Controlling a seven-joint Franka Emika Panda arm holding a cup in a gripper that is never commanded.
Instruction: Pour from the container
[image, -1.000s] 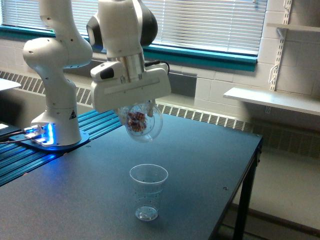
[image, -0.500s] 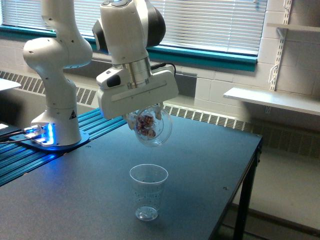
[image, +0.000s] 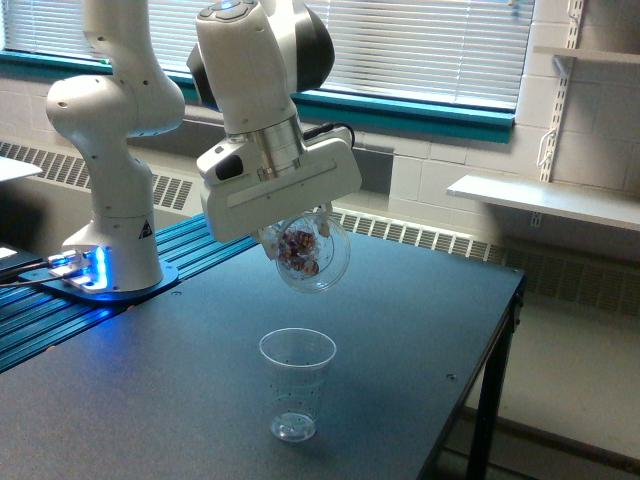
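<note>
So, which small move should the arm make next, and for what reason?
Probably tilt the container a little further, rim downward. The end effector holds it tipped on its side above the tapered cup, and the reddish-brown bits are inside it, none visibly falling. The rim seems slightly toward the exterior view's right of the cup's mouth, so a small shift back may help.

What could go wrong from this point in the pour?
1. The small clear rounded plastic cup in the end effector hangs tilted, above the tapered clear plastic cup but a little toward the exterior view's right; its reddish-brown and pale bits may fall past the rim onto the dark table.
2. The tapered cup looks light and nearly empty; falling bits could tip it or bounce out.
</note>
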